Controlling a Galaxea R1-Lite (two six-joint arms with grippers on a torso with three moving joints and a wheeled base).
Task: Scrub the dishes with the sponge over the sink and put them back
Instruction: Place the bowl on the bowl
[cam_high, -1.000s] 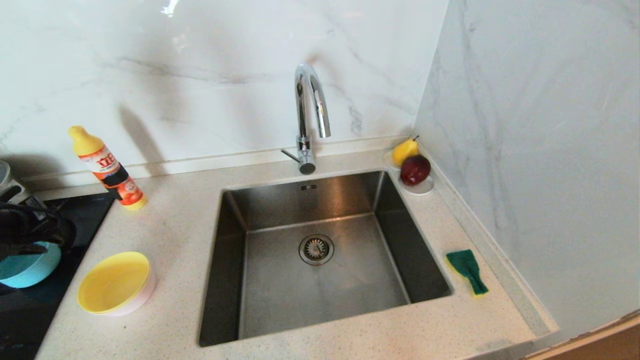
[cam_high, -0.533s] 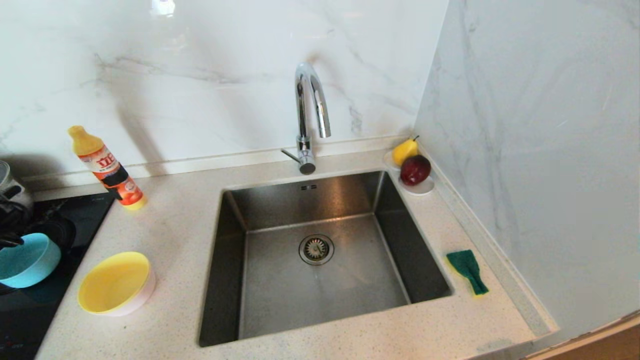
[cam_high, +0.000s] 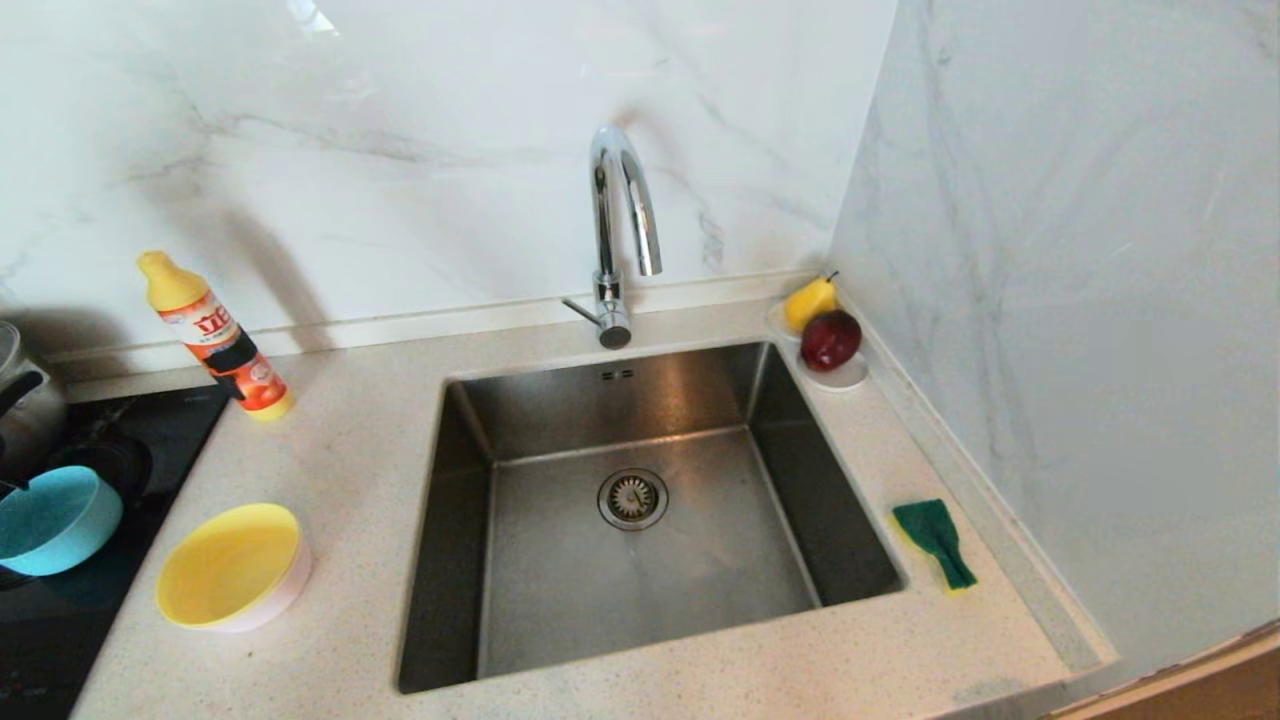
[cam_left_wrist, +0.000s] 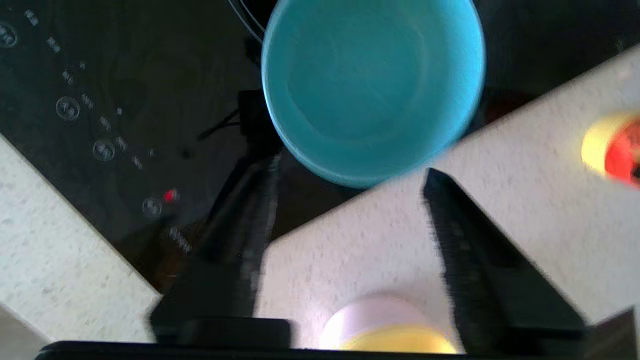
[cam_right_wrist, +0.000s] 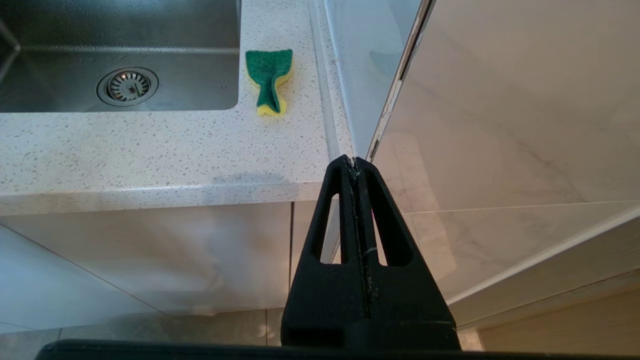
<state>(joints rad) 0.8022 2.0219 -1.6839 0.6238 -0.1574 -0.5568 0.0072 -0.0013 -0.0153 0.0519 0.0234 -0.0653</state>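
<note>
- Left gripper (cam_left_wrist: 350, 200): its black fingers are standing spread and empty above the round teal-blue plastic bowl (cam_left_wrist: 372, 85), which is sitting on the black glass cooktop (cam_left_wrist: 100, 100).
- Beside that bowl, the yellow plastic bowl (cam_high: 230, 565) is nesting in a pale pink one (cam_left_wrist: 372, 315).
- Right gripper (cam_right_wrist: 354, 162): pressed together, parked below the counter; the green-and-yellow sponge (cam_right_wrist: 269, 80) is lying across the steel sink (cam_high: 640, 560) from the teal-blue bowl.
- Risk: a descending finger striking the teal rim, tipping it.
- Blurred: the left fingertips.

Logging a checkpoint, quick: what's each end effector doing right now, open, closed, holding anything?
Left end effector: open, holding nothing, above the teal bowl.
Right end effector: closed, empty, parked low in front of the counter.
</note>
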